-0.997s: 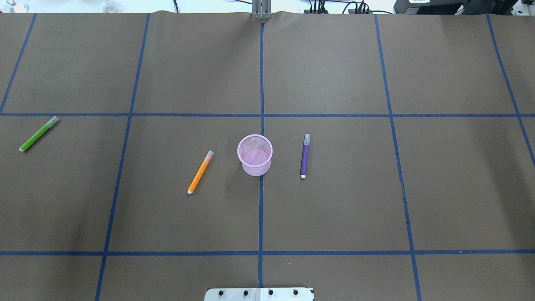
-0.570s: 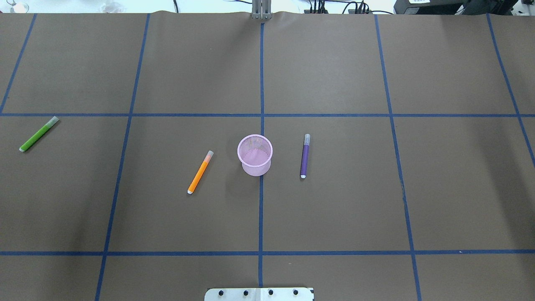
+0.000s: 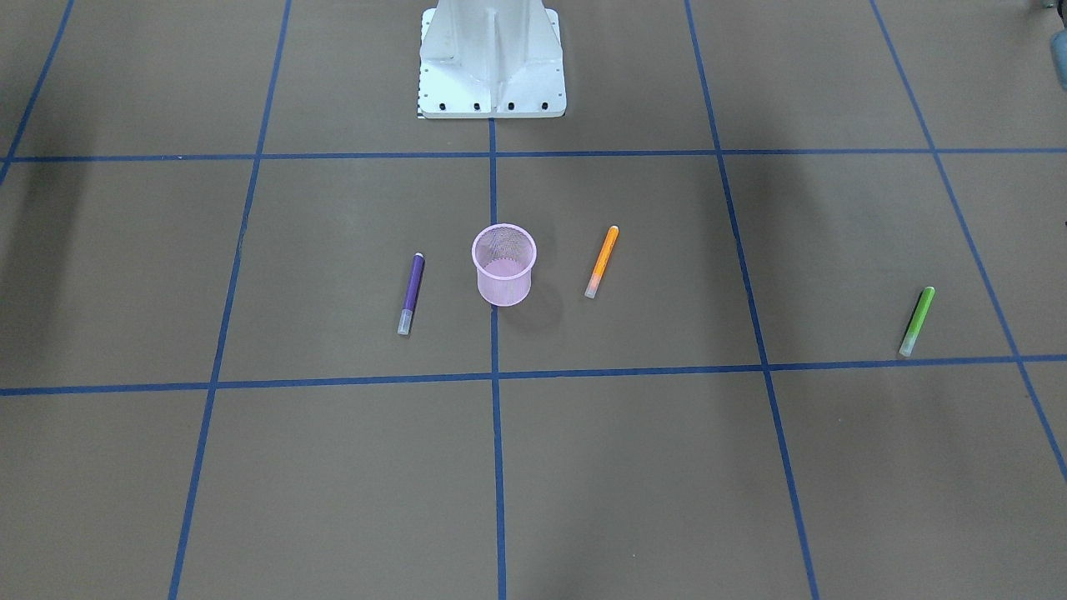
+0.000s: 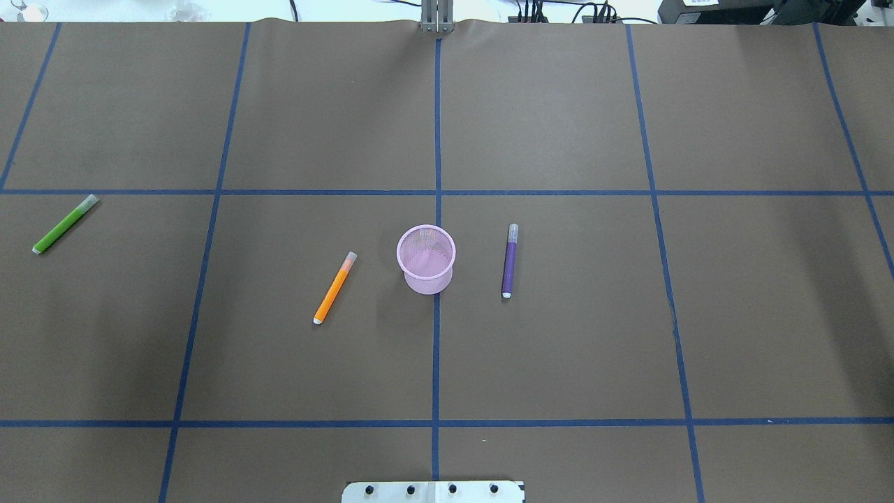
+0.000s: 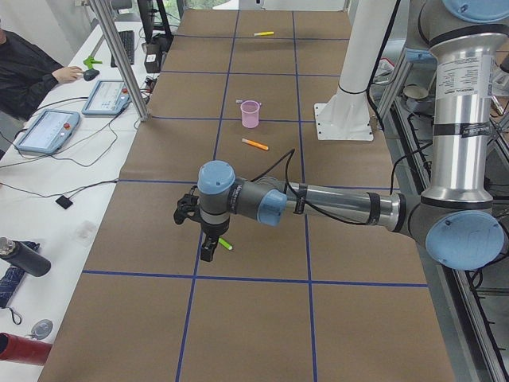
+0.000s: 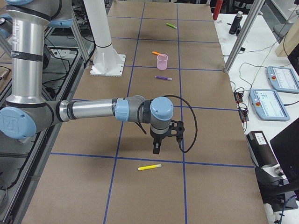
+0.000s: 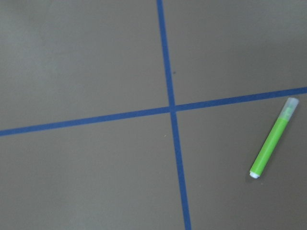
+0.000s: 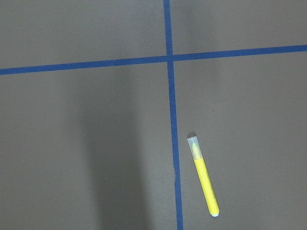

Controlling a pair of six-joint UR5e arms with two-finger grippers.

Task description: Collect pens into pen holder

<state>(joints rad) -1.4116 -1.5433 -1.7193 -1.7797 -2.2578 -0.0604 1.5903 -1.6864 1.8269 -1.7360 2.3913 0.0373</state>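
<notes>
The pink mesh pen holder (image 4: 426, 258) stands upright at the table's middle; no pen shows in it. The orange pen (image 4: 334, 288) lies to its left and the purple pen (image 4: 510, 260) to its right. The green pen (image 4: 65, 224) lies far left and shows in the left wrist view (image 7: 274, 138). The yellow pen (image 8: 203, 175) lies far right, outside the overhead view. My left gripper (image 5: 207, 247) hangs beside the green pen (image 5: 225, 244). My right gripper (image 6: 156, 148) hangs near the yellow pen (image 6: 149, 167). Both are open.
A white post's foot stands at the near table edge. Blue tape lines grid the brown table cover. Side tables hold tablets (image 5: 48, 131), cables and bottles, and an operator (image 5: 28, 68) sits there. Aluminium posts (image 6: 240, 37) stand at the table's far edge.
</notes>
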